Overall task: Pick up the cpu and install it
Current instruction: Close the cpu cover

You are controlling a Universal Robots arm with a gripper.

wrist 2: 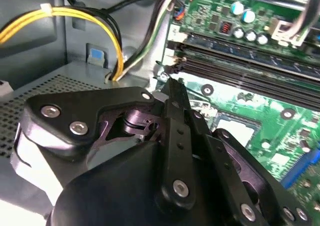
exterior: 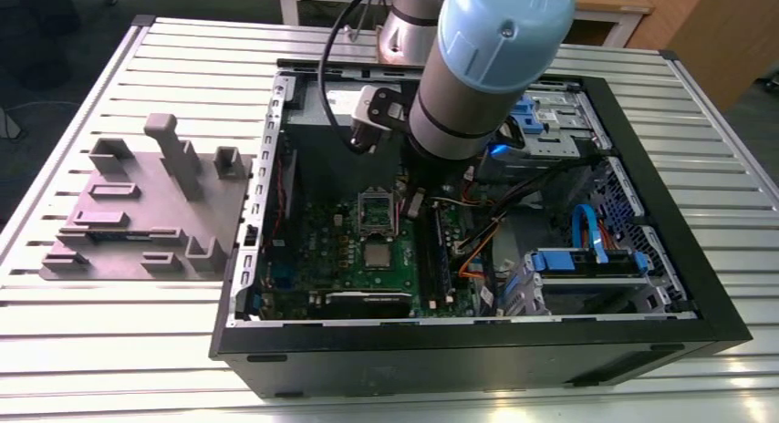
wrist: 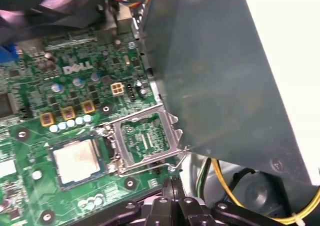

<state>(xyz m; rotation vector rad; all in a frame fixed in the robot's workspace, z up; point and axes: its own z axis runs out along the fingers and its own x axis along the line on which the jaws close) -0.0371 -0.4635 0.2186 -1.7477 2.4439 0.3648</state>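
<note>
The cpu [exterior: 379, 253] lies flat on the green board [exterior: 319, 250] inside the open PC case [exterior: 487, 350], w/ its shiny top up. In the exterior view the metal frame [exterior: 376, 211] stands flipped open at 12 o'clock from the cpu, touching its edge. The arm [exterior: 487, 67] comes down into the case from 12 o'clock & its low end hangs at approx 1 o'clock from the cpu, near it but apart. In the first wrist view the cpu [wrist: 75, 158] sits just beside the open frame [wrist: 145, 138], and the gripper [wrist: 171, 180] is close to the frame's corner, not touching the cpu. Its 2 black fingers [wrist: 167, 188] look pressed together w/ nothing between them. In the second wrist view the gripper [wrist 2: 174, 93] looks closed too, and a bit of the cpu [wrist 2: 235, 131] peeks out behind it. Yellow wires [wrist: 235, 186] run under the big grey box [wrist: 215, 70]. A grey tray [exterior: 146, 213] rests on the table [exterior: 73, 332] at 9 o'clock from the case. Blue cables [exterior: 585, 232] are at 3 o'clock from the cpu.
</note>
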